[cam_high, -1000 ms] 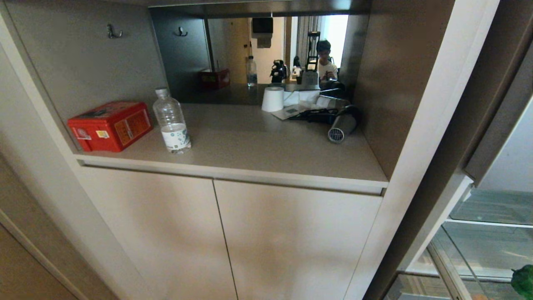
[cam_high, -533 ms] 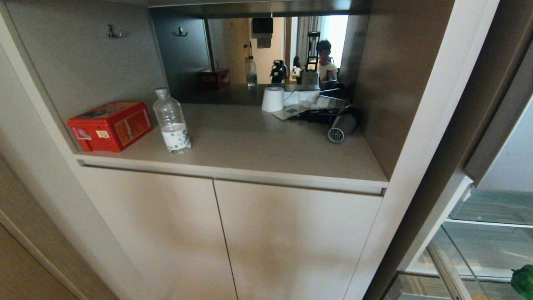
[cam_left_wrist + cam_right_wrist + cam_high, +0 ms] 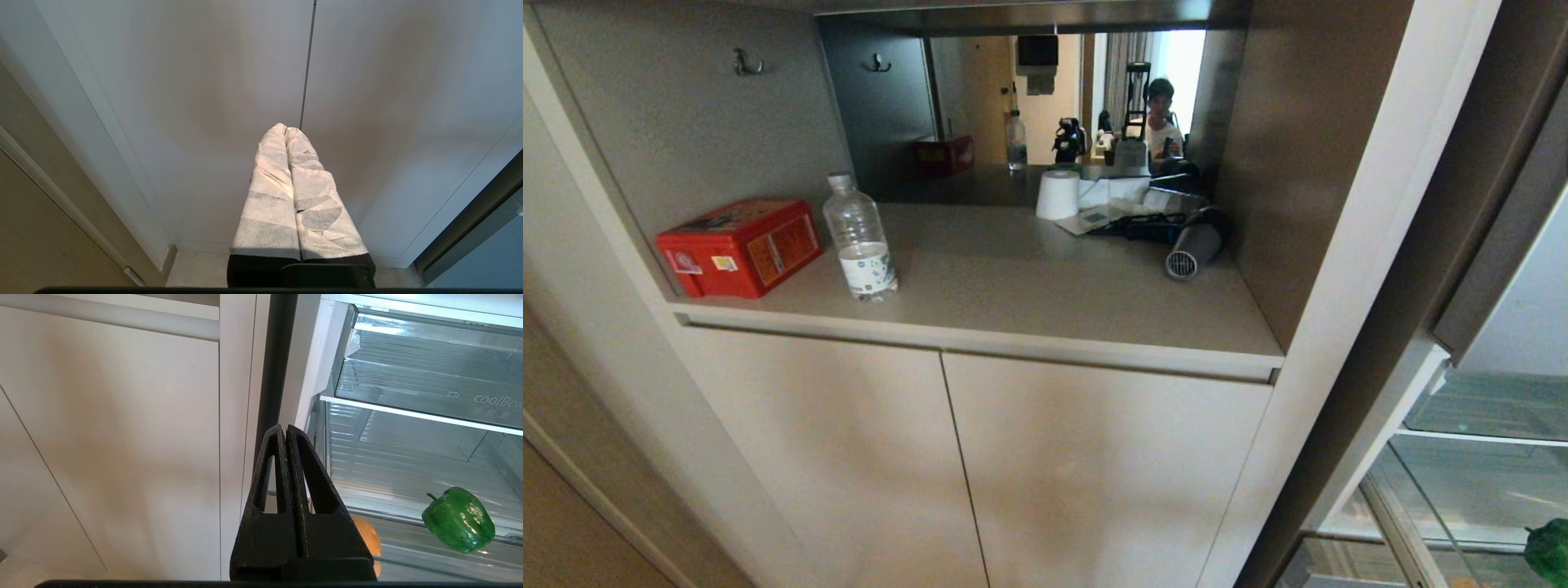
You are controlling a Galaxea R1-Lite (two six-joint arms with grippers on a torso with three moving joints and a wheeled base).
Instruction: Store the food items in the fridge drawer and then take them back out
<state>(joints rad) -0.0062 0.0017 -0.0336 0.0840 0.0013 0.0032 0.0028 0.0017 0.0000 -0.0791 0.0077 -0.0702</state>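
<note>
Beige cabinet doors [image 3: 1029, 465] fill the near view; above, a shelf holds a red tin [image 3: 739, 245], water bottle [image 3: 859, 237] and hair dryer [image 3: 1192, 241]. Far right, the glossy green pepper [image 3: 458, 519] and tan potato [image 3: 367, 539] lie in the open fridge drawer [image 3: 408, 469]. Left gripper [image 3: 285, 130] and right gripper [image 3: 285, 428] are both clenched, empty.

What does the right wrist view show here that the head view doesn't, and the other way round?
Right wrist only: the right gripper, shut and empty, a tan lump partly behind it, and a drawer marked coolBox. Head only: a counter with a red tin, bottle, paper roll and hair dryer. Both: the green pepper in the open fridge and the cabinet doors.
</note>
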